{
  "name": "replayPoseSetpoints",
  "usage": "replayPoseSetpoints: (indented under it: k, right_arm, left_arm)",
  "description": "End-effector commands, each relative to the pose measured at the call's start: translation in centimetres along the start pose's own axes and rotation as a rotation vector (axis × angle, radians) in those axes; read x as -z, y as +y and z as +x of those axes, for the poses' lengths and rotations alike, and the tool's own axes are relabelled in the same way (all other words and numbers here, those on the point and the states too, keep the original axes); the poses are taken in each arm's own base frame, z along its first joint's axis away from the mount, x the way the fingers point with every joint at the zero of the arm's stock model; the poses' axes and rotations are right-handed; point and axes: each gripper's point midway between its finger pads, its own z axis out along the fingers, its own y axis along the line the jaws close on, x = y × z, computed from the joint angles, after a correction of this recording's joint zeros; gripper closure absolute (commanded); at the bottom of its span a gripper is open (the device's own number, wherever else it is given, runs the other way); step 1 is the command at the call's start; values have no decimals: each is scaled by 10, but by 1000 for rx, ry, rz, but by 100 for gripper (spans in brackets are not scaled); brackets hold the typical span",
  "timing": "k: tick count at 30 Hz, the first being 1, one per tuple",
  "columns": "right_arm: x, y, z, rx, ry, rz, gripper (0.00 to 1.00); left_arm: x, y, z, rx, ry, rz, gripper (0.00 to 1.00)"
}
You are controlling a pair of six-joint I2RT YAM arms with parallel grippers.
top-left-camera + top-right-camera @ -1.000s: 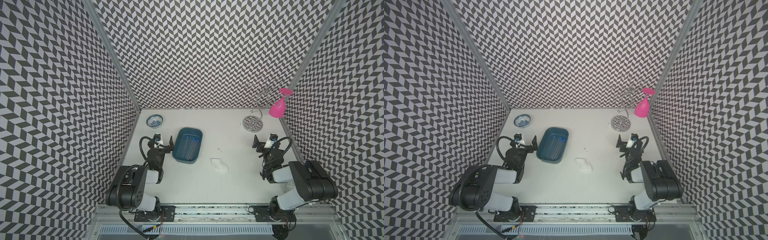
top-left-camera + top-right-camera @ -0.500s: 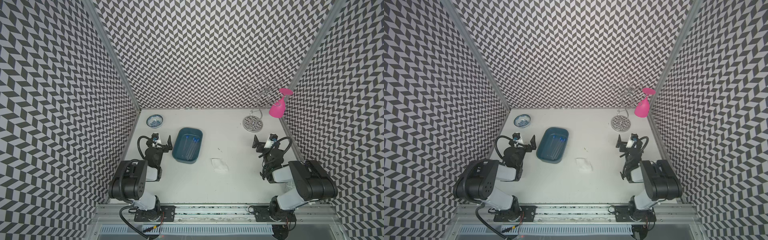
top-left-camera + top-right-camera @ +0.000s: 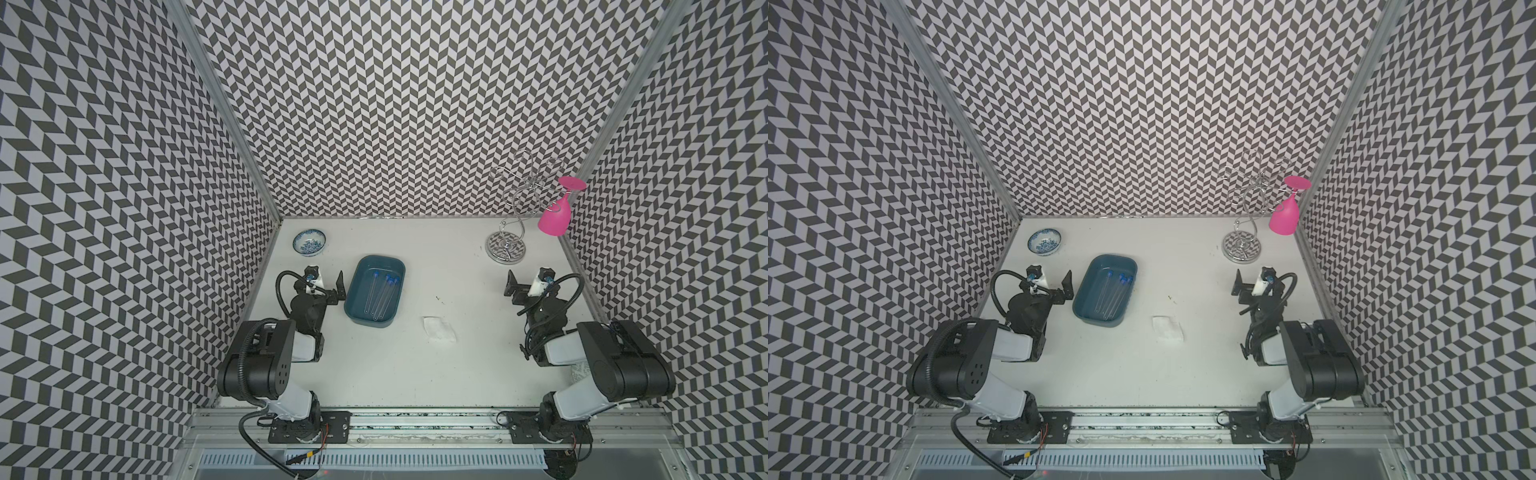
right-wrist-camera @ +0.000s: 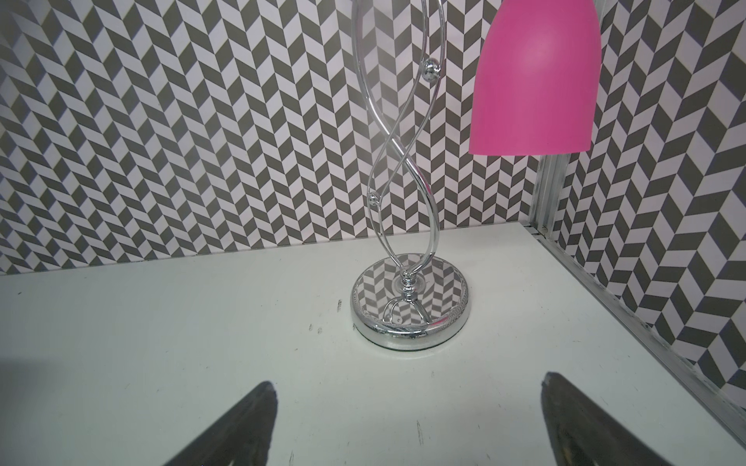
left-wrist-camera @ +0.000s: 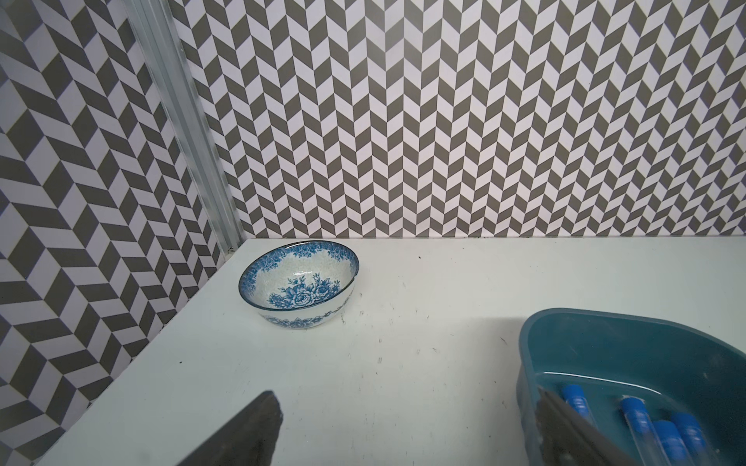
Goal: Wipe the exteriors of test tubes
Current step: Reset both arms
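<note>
Several clear test tubes [image 3: 378, 296] [image 3: 1111, 297] with blue caps lie side by side in a dark blue tray [image 3: 358, 323] [image 3: 1087, 321]. My left gripper [image 3: 326, 279] [image 3: 1050, 277] hovers just left of the tray, open and empty. In the left wrist view the gripper [image 5: 407, 399] spans bare table, with the tubes' [image 5: 646, 427] caps and the tray [image 5: 565, 335] behind one finger. A white wipe sheet [image 3: 439, 330] [image 3: 1168, 328] lies flat on the table right of the tray. My right gripper [image 3: 527, 279] [image 3: 1253, 279] [image 4: 408, 385] stands open and empty at the right side.
A blue-and-white bowl [image 3: 309, 242] [image 3: 1044, 242] [image 5: 298, 282] sits in the back left corner. A chrome wire stand [image 3: 507, 249] [image 3: 1241, 249] [image 4: 409, 314] with a pink glass [image 3: 555, 218] [image 3: 1284, 218] [image 4: 533, 80] hanging upside down occupies the back right corner. Patterned walls enclose three sides.
The left arm's rear links have shifted slightly forward and to the right, while its gripper stays beside the tray. The right arm, tubes and wipe have not moved.
</note>
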Motion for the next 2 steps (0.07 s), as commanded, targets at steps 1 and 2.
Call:
replayPoseSetpoints:
  k: [1,2]
  right_arm:
    - [0,2,-15,0,-65,-10,0]
    - [0,2,-16,-1,-67,-11,0]
  left_arm:
    - [1,-2,-4,-7,-13,8,0]
    - [2,-1,-3,-9,-13,1,0]
